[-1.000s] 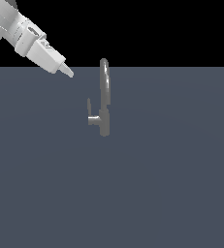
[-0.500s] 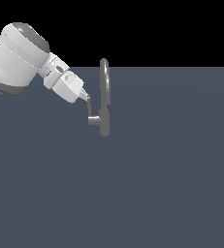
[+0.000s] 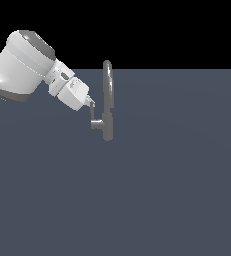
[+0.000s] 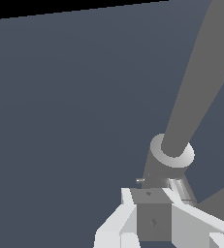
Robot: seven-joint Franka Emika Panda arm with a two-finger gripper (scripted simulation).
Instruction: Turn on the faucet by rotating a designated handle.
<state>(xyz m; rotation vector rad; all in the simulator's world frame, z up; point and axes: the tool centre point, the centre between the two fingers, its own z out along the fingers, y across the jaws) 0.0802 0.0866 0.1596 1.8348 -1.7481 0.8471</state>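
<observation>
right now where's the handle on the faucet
In the exterior view the handle juts from the faucet body toward that view's left, low beside the arched spout, with the gripper right at its upright lever.

The faucet (image 3: 107, 102) looks like grey metal, smooth and dull, with a soft shine on the ring where the spout meets the body. The handle (image 3: 95, 121) is the same plain grey metal, flat and smooth. The gripper (image 3: 90, 102) looks like white plastic, smooth and a bit shiny. The arm (image 3: 22, 67) has a white shell with grey bands. The surface (image 3: 177, 190) is dark blue-grey, flat and matt.
</observation>
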